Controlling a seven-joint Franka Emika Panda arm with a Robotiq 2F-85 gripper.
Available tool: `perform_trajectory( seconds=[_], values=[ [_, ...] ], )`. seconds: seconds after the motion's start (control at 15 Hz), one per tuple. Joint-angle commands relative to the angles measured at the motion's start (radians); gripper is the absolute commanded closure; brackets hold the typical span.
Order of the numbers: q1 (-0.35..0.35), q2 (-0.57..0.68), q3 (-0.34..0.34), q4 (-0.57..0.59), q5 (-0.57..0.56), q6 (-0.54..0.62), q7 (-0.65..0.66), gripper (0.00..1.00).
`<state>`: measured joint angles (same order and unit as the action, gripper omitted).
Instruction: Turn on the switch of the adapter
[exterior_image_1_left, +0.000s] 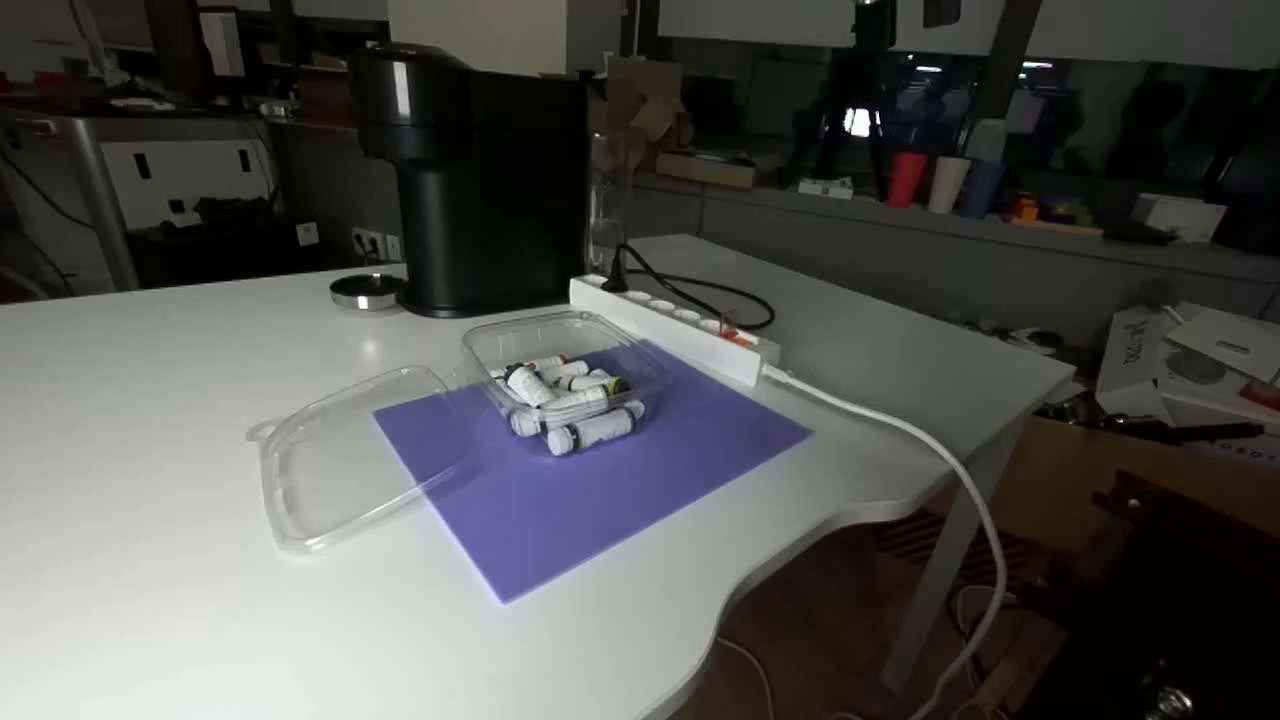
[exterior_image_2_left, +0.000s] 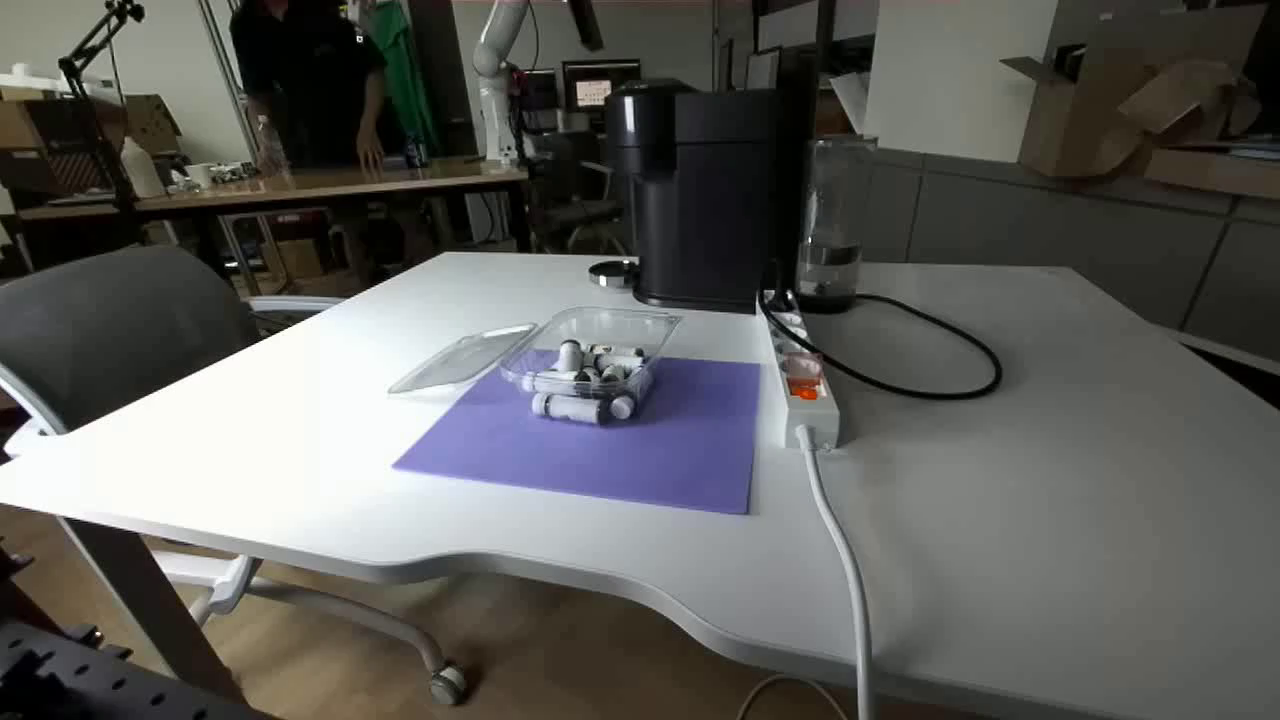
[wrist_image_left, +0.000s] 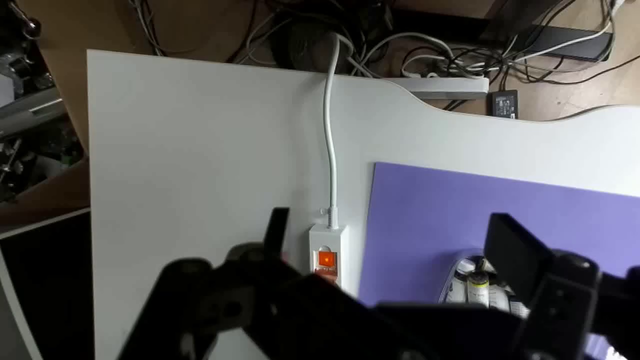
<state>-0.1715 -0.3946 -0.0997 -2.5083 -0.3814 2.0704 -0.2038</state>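
The adapter is a long white power strip on the table, shown in both exterior views (exterior_image_1_left: 680, 338) (exterior_image_2_left: 812, 425). A black plug sits in its far end and a thick white cable (exterior_image_1_left: 890, 420) leaves its near end. Its orange-red switch (exterior_image_1_left: 737, 338) is at the cable end. In the wrist view the adapter (wrist_image_left: 327, 236) points cable-end up; its orange switch (wrist_image_left: 327, 258) has a small bright spot. My gripper (wrist_image_left: 390, 217) is open and empty above the table, with the switch between its fingers, nearer the left one. The gripper hides the adapter's rest there. It is out of both exterior views.
A tall black coffee machine (exterior_image_1_left: 500, 190) stands by the adapter's far end, with a black cord (exterior_image_2_left: 940, 325) looping beside it. A clear tub of small white bottles (exterior_image_1_left: 570, 400) sits on a purple mat (exterior_image_1_left: 600, 500). A clear lid (exterior_image_1_left: 350, 460) lies beside it.
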Motion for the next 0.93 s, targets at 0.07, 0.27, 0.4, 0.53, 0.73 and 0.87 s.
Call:
perform_trajectory(
  seconds=[0.07, 0.27, 0.4, 0.53, 0.73, 0.87],
  values=[
    [0.013, 0.000, -0.011, 0.001, -0.004, -0.003, 0.004, 0.00],
    [0.013, 0.000, -0.011, 0.001, -0.004, -0.003, 0.004, 0.00],
    [0.013, 0.000, -0.011, 0.002, -0.004, -0.003, 0.004, 0.00],
    [0.013, 0.000, -0.011, 0.001, -0.004, -0.003, 0.004, 0.00],
    [-0.001, 0.001, 0.001, -0.009, -0.053, 0.066, 0.061, 0.00],
    [-0.017, 0.038, -0.005, 0.003, -0.098, 0.189, 0.101, 0.00]
  ],
)
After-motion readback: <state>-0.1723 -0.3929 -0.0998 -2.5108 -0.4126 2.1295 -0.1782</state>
